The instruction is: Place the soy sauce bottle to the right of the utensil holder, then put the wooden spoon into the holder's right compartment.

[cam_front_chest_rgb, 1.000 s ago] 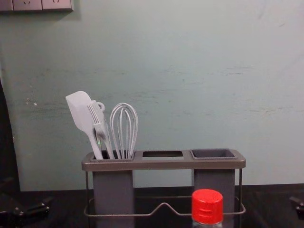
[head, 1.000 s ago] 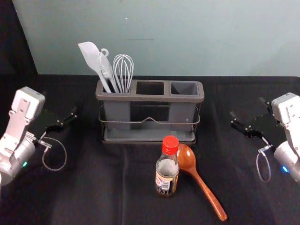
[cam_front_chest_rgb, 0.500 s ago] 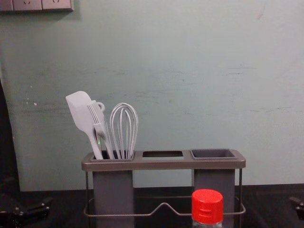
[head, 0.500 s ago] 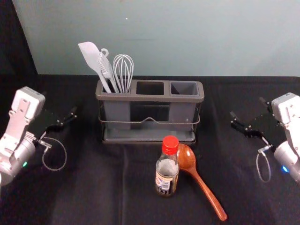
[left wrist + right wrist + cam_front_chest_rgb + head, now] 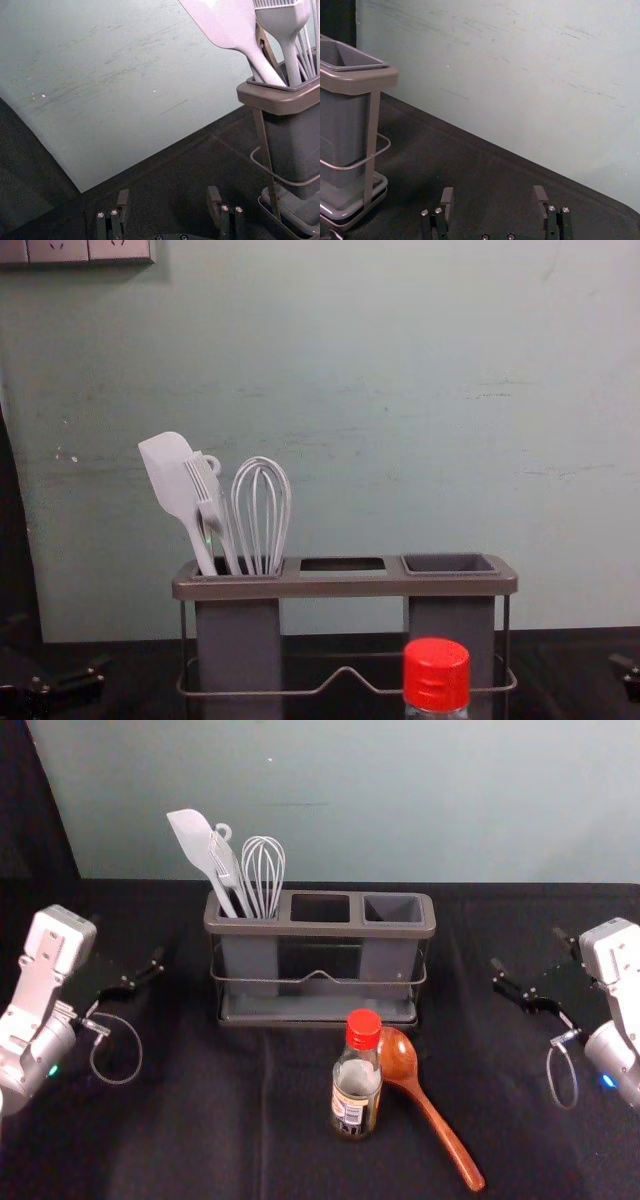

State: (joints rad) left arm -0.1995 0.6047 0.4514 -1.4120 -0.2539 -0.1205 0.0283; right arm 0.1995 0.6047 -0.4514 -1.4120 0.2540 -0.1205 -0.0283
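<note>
Left jaws [image 5: 127, 940] open, right jaws [image 5: 527, 948] open, both empty. Holder [image 5: 320, 930], upright bottle [image 5: 356, 1092], spoon [image 5: 400, 1062] between them, well apart from either.

The pale wall [image 5: 450, 800] is being lit softly, while the black cloth [image 5: 180, 1120] is being left dim. Small highlights are being cast on the red bottle cap [image 5: 363, 1029] and wooden spoon [image 5: 398, 1058].
</note>
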